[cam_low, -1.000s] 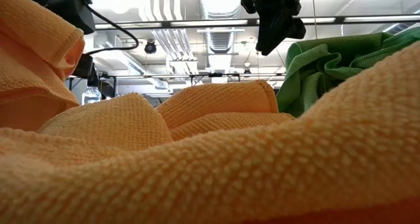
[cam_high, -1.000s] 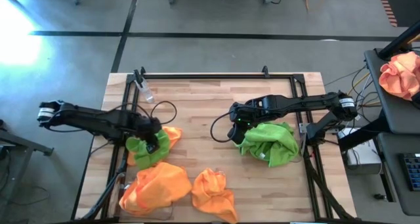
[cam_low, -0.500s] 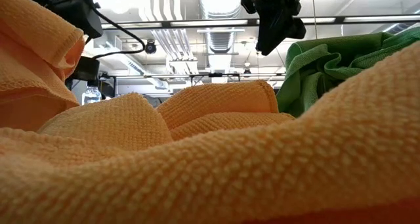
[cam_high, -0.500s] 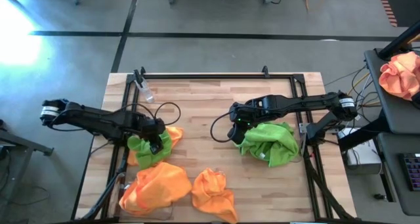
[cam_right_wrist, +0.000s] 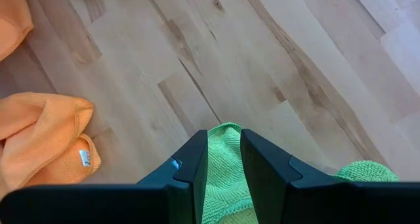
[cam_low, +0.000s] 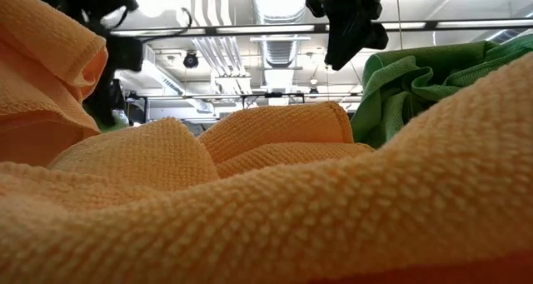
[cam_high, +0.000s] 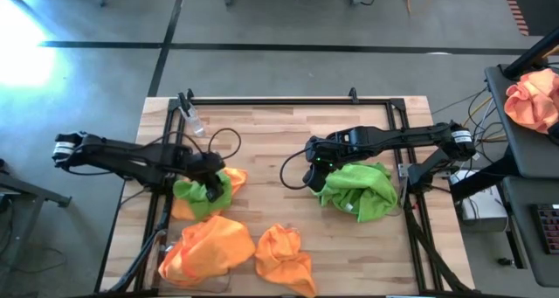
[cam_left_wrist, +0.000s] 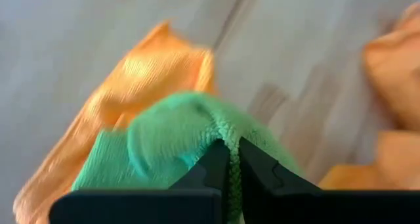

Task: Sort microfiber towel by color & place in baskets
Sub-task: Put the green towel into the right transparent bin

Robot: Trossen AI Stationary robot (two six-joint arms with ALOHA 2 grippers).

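My left gripper (cam_high: 212, 188) is shut on a lime green towel (cam_high: 201, 197) that lies over an orange towel (cam_high: 231, 177) at the table's left. My right gripper (cam_high: 312, 177) hangs still at mid-table, part open above a second green towel (cam_high: 360, 191), which is heaped on the table's right. Two more orange towels (cam_high: 210, 250) (cam_high: 284, 256) lie along the near edge and fill the low view's foreground (cam_low: 275, 201). The baskets are hidden or out of view. My left gripper pinches a raised fold at the top of the green towel (cam_left_wrist: 222, 133) between its two fingers, slanting down from the table's left. The fold is drawn up into a peak; the rest spreads below over the orange towel. My right gripper has nothing between its two fingers, slanting down from the table's right. The second green towel lies heaped on the table.
A black metal frame (cam_high: 271, 100) runs round the wooden table top. A small clear bottle (cam_high: 194, 121) lies at the far left corner. A peach cloth (cam_high: 533, 97) sits off the table at the right. Bare wood (cam_high: 271, 141) shows between the arms.
My left gripper has shut on the green towel, taken hold of it and risen a little, gathering the towel's top into a peak while its lower part stays on the orange towel. My right gripper has kept still.
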